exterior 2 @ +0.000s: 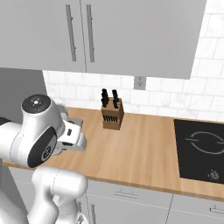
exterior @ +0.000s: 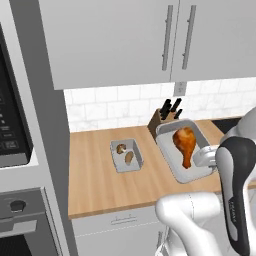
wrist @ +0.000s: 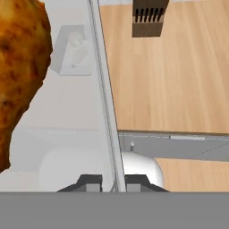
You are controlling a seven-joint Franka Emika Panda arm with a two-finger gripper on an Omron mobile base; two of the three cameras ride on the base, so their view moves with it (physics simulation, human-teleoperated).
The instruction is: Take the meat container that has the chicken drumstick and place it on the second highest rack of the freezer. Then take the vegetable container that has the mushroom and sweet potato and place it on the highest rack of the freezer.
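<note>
The meat container (exterior: 170,132), a light grey tray, hangs tilted above the wooden counter (exterior: 95,175) with the glossy chicken drumstick (exterior: 185,144) lying in it. My gripper (exterior: 207,159) is shut on its near right rim; in the hand view the two fingertips (wrist: 89,182) pinch the thin tray wall (wrist: 107,112), with the chicken drumstick (wrist: 20,71) close at the left. The smaller vegetable container (exterior: 126,155) rests on the counter to the left, holding the mushroom (exterior: 120,148) and the sweet potato (exterior: 129,158). The freezer and its racks are out of view.
A knife block (exterior: 165,117) stands at the tiled wall just behind the lifted tray, knife block (exterior 2: 112,113) in the right base view. A black cooktop (exterior 2: 201,148) lies to the right. A black-fronted wall oven (exterior: 10,125) is at far left. Upper cabinets (exterior: 125,40) overhang the counter.
</note>
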